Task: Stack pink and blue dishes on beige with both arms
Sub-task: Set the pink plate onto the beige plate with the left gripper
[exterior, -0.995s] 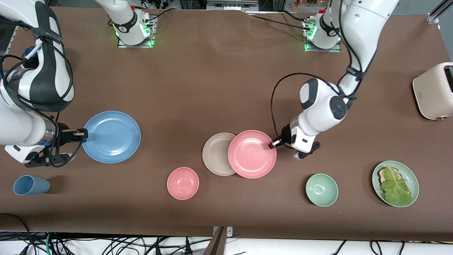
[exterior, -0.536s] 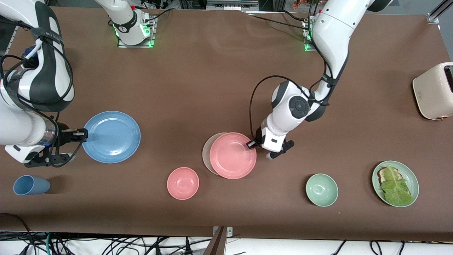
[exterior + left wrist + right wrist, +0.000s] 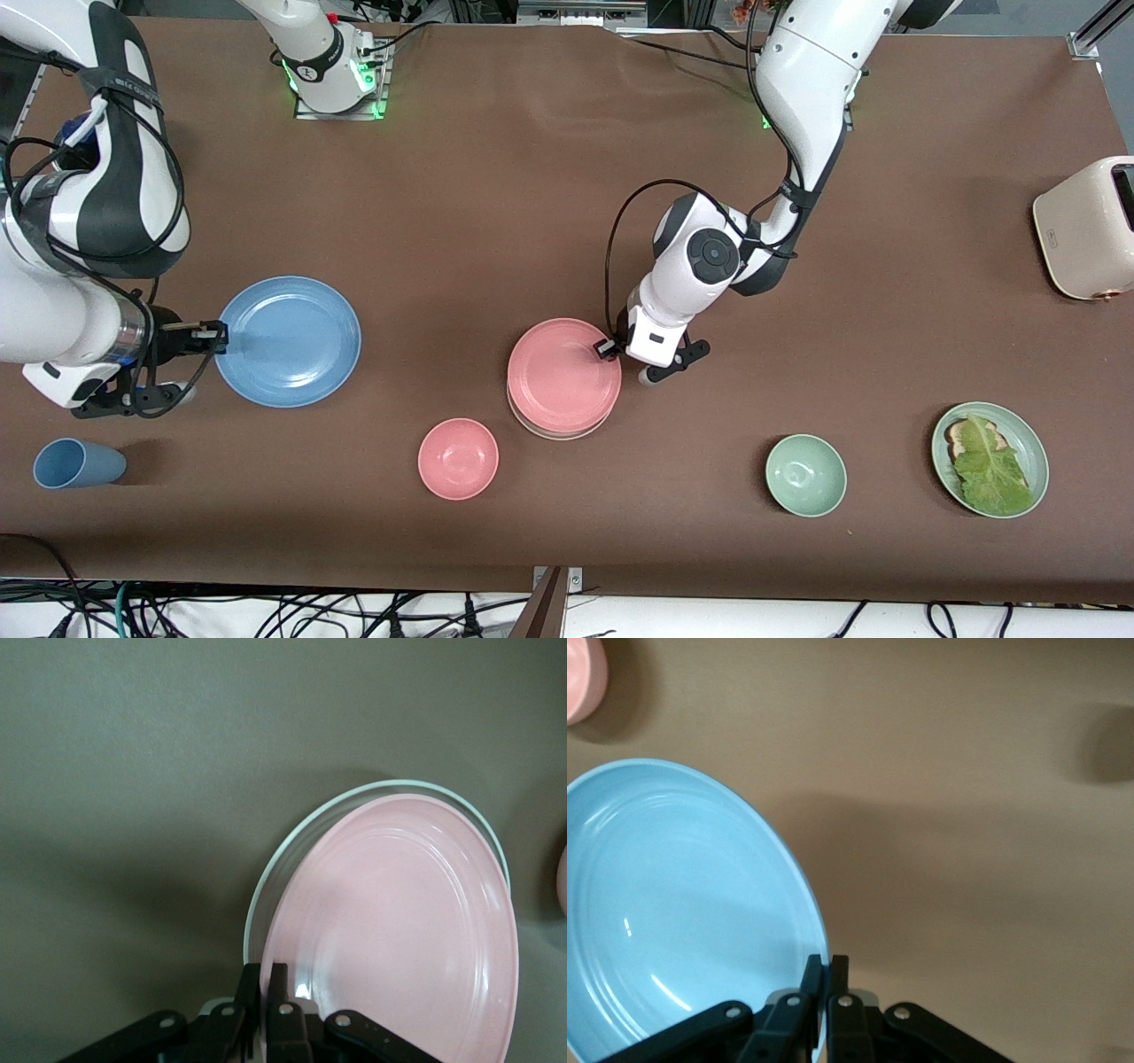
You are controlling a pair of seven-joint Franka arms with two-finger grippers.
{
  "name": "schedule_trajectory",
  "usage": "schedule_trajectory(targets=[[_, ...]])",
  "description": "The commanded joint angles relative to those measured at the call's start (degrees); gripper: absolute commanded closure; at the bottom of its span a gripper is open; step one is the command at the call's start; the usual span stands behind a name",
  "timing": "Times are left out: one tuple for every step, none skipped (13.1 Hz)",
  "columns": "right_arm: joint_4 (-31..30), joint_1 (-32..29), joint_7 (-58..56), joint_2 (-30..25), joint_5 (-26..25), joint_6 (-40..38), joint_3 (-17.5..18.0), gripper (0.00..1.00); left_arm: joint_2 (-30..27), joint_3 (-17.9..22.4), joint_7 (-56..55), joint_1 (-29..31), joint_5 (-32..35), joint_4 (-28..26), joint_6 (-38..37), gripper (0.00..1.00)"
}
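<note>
The pink plate (image 3: 562, 377) hangs over the beige plate (image 3: 554, 432), covering nearly all of it; only a thin beige arc shows at the edge nearer the front camera. My left gripper (image 3: 606, 347) is shut on the pink plate's rim. In the left wrist view the pink plate (image 3: 399, 930) sits between the fingers (image 3: 278, 992), with the beige plate's rim (image 3: 266, 895) peeking out. The blue plate (image 3: 289, 341) is toward the right arm's end of the table, my right gripper (image 3: 216, 336) shut on its rim. The right wrist view shows the blue plate (image 3: 673, 912) clamped by the gripper (image 3: 827, 979).
A small pink bowl (image 3: 458, 458) lies just nearer the front camera than the stack. A blue cup (image 3: 75, 463) stands upright near the right arm. A green bowl (image 3: 805, 475), a green plate with lettuce toast (image 3: 1025, 436) and a cream toaster (image 3: 1085, 228) stand toward the left arm's end.
My left gripper has carried the pink plate sideways from beside the beige plate to right over it. My right gripper has shifted the blue plate slightly toward the middle of the table.
</note>
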Motion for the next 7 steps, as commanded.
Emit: schedule_trajectory(targets=[[0.81, 1.12, 1.61, -0.07, 1.33, -1.22, 0.36, 1.0, 1.71, 1.04, -1.91, -1.2, 1.48, 1.83, 0.43, 1.0], [0.89, 1.48, 1.78, -0.07, 1.33, -1.13, 0.45, 1.0, 2.24, 1.3, -1.91, -1.21, 1.48, 1.83, 0.95, 1.0], [0.89, 2.0, 2.48, -0.07, 1.42, -1.22, 0.45, 1.0, 2.59, 1.82, -1.82, -1.21, 1.48, 1.83, 1.22, 1.0], [0.98, 2.27, 3.19, -0.15, 1.42, -1.22, 0.45, 1.0, 2.77, 1.83, -1.82, -1.21, 1.48, 1.83, 1.22, 0.99], [0.98, 3.06, 3.71, -0.15, 1.42, -1.22, 0.54, 1.0, 2.77, 2.0, -1.82, -1.21, 1.48, 1.92, 1.22, 0.8], [0.98, 3.93, 4.24, -0.24, 1.42, -1.22, 0.54, 1.0, 2.77, 2.0, -1.82, -1.21, 1.48, 2.0, 1.22, 0.71], [0.98, 4.2, 5.03, -0.24, 1.51, -1.22, 0.54, 1.0, 2.68, 2.0, -1.82, -1.12, 1.39, 2.09, 1.22, 0.64]])
